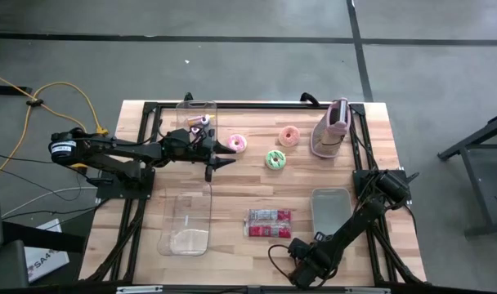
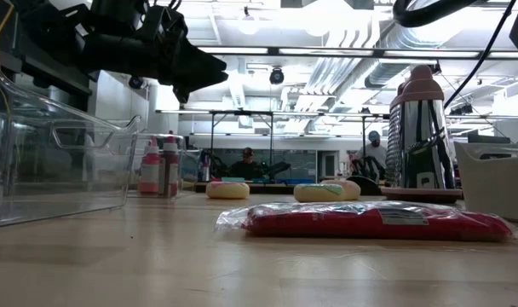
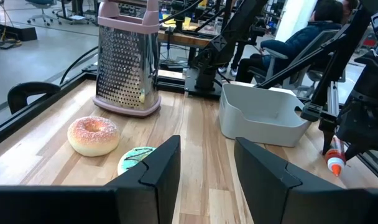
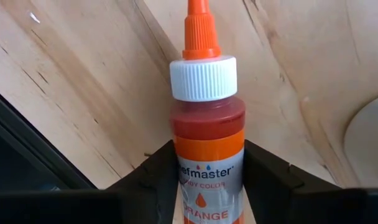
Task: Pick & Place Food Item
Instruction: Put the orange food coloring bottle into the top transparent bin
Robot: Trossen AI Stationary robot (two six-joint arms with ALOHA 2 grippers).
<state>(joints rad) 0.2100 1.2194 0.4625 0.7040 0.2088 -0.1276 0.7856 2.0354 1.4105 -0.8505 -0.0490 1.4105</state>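
The right gripper sits at the bottom edge of the high view, right of centre, pointing down at the tabletop. Its wrist view shows its 2 fingers pressed against either side of an orange food colouring bottle with a white cap and an orange nozzle, so the fingers are clenched on the bottle. In the left wrist view the same bottle's orange tip hangs below that gripper at the right edge of the frame.

The left gripper reaches in from the left of the high view, level above the tabletop, just left of a pink-frosted doughnut. Its fingers stand apart with nothing between them.

A green-frosted doughnut lies near the centre of the high view, and a sugared pink doughnut lies up and to its right. A metal grater with pink trim stands in the upper right. A grey tray lies at the lower right, beside a red packet in clear wrap. A clear plastic bin lies at the lower left, and another clear bin at the upper left holds small bottles.

In the low view, a seated person shows far behind the tabletop.
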